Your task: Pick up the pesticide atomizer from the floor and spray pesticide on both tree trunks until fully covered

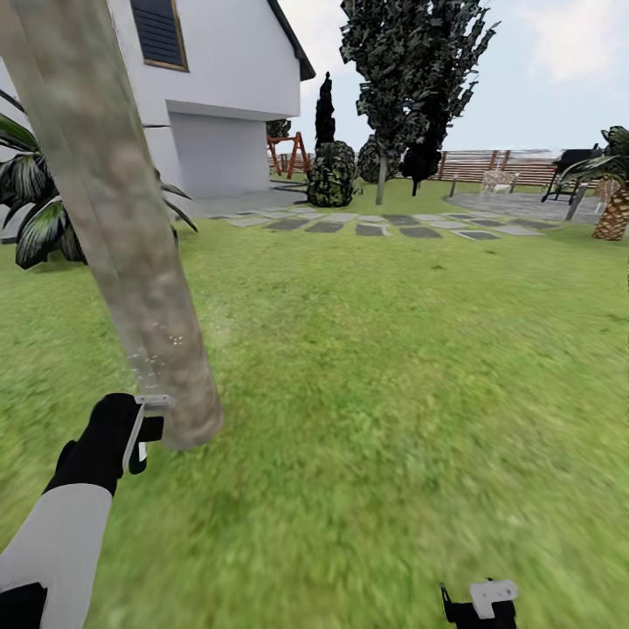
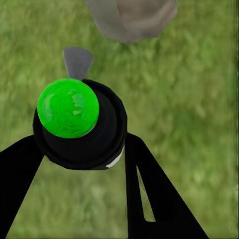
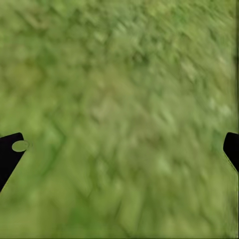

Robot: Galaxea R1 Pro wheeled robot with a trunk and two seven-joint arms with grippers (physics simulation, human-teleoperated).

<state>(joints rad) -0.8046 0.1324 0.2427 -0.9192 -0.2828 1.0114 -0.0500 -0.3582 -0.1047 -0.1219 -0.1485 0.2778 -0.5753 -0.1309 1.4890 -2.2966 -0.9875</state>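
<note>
Where the lawn meets the white house wall at far left, a broad-leaved dark plant [image 1: 39, 205] spreads behind the one tree trunk [image 1: 114, 218] that stands close, a thick, smooth, beige-grey column leaning across the head view down to the grass. Tiny white specks of pesticide [image 1: 162, 336] dot its lower part. Just beside the trunk's base hangs the left gripper [image 1: 144, 432], black at the end of a white sleeve, its fingers clamped around the pesticide atomizer [image 2: 79, 122]. From the left wrist camera the atomizer is a round black body capped by a glossy green ball, with a grey wedge-shaped nozzle [image 2: 77, 62] aimed toward the trunk foot [image 2: 132, 17]; grass lies between nozzle and trunk, so they are near but apart.

Nothing stands on the open floor [image 1: 376, 376] in the middle, a blurred green turf. Farther back, a row of flat grey and pale paving slabs [image 1: 384, 225] crosses the garden, and behind it rise a rounded dark shrub [image 1: 332, 175], a narrow black-green conifer [image 1: 325, 109] and a tall tree [image 1: 411, 79] with a mottled dark crown on a thin trunk. A brown slatted fence [image 1: 489, 162] closes the background.

At far right stands one short palm [image 1: 611, 205] with a woven brown trunk. Low at the frame's edge sits the right gripper [image 1: 480, 607]; its wrist camera shows two black fingertips [image 3: 10, 152] spread wide apart over bare grass.
</note>
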